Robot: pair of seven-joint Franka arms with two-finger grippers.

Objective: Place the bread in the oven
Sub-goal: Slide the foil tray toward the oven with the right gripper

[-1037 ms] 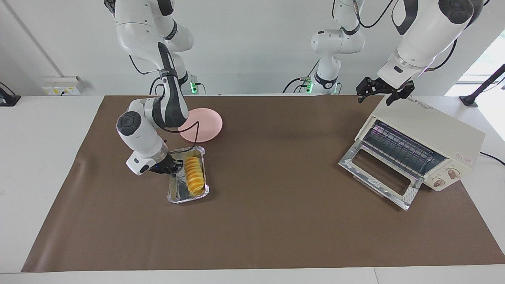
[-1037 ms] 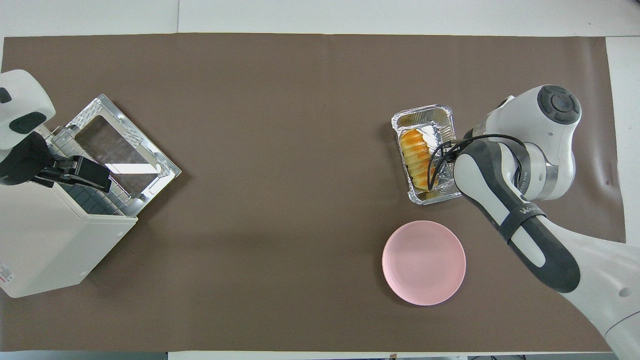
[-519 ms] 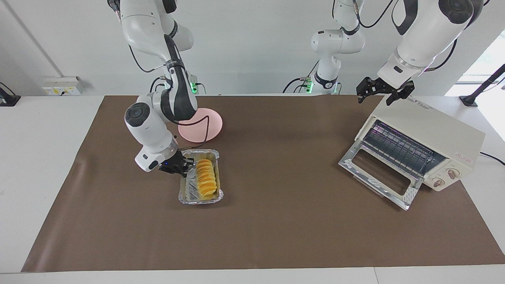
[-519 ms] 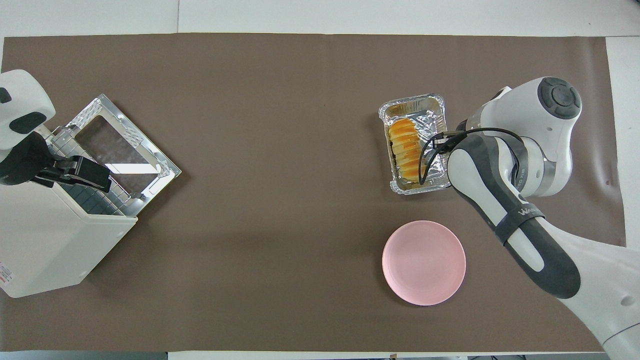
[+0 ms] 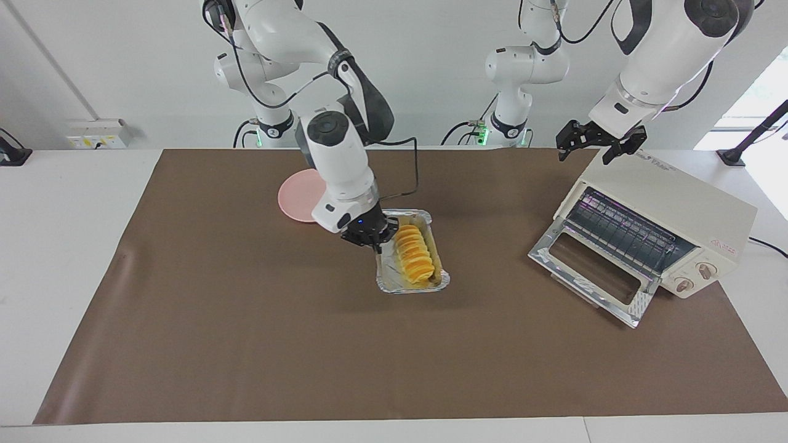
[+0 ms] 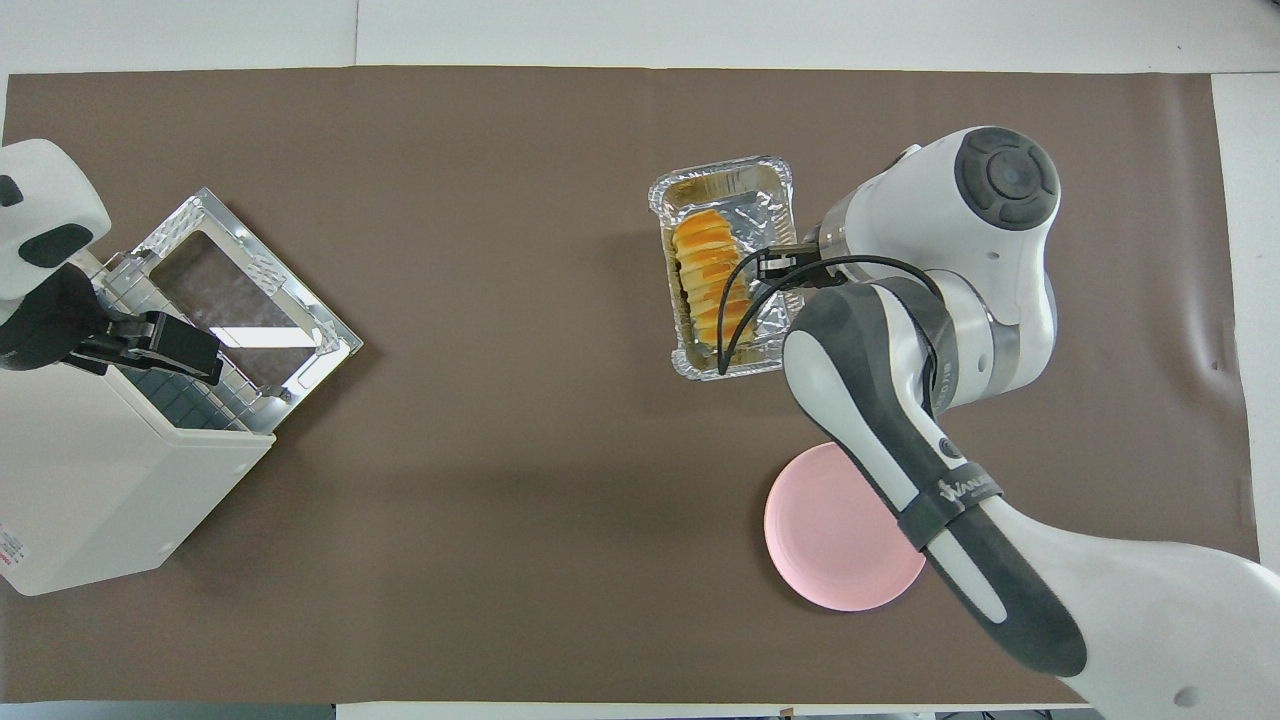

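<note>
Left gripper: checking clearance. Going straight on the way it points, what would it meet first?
Probably the top of the oven: the open left gripper hangs pointing down over it, near its front edge, though exact depth is unclear.

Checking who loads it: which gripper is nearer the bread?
Right. The right gripper grips the foil tray holding the bread; the left gripper waits over the oven.
</note>
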